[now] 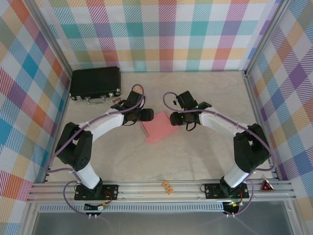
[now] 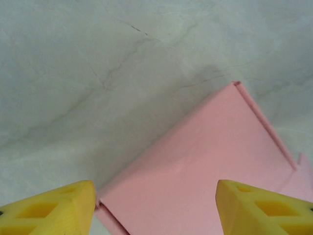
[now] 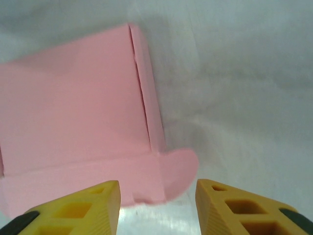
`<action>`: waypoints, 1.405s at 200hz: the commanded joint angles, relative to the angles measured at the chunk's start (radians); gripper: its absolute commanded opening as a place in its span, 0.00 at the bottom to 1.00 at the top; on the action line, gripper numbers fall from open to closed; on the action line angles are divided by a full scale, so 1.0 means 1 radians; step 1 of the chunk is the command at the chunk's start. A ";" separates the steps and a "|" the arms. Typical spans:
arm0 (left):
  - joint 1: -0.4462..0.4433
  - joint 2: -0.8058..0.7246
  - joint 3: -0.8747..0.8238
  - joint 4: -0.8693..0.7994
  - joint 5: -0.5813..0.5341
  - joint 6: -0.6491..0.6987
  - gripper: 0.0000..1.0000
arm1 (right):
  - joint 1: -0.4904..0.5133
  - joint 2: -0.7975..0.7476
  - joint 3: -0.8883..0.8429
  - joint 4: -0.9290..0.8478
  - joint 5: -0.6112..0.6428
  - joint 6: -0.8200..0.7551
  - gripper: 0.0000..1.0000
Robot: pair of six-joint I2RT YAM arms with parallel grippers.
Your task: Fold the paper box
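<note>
The paper box lies flat on the table's middle, a salmon-pink card with folded side strips. My left gripper hovers at its left edge and my right gripper at its right edge. In the left wrist view the yellow fingers stand wide apart around the gripper, open, with the box's pink panel spread beyond and between them. In the right wrist view the gripper is open too. A rounded tab of the box lies just ahead of its gap, untouched.
A black hard case with a handle sits at the back left corner. Checked walls close in the table on three sides. A small orange piece rests on the front rail between the arm bases.
</note>
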 commanded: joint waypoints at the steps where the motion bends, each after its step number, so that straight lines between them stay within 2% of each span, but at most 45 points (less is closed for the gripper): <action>1: 0.035 0.075 0.079 -0.046 0.037 0.102 0.66 | -0.004 -0.056 -0.076 -0.012 -0.052 0.058 0.45; 40: 0.069 0.160 0.133 -0.038 0.208 0.173 0.66 | -0.004 -0.142 -0.219 0.055 -0.103 0.123 0.44; 93: 0.077 0.214 0.131 -0.050 0.333 0.159 0.63 | -0.004 -0.131 -0.281 0.131 -0.174 0.168 0.43; 123: 0.077 0.188 0.089 -0.056 0.347 0.116 0.59 | -0.004 -0.084 -0.267 0.167 -0.194 0.176 0.42; 207: 0.066 -0.021 -0.170 0.024 0.347 -0.072 0.54 | -0.005 0.099 -0.109 0.142 -0.100 0.130 0.40; 281: 0.036 -0.187 -0.411 0.251 0.336 -0.318 0.54 | -0.004 0.232 0.056 0.101 -0.089 0.067 0.40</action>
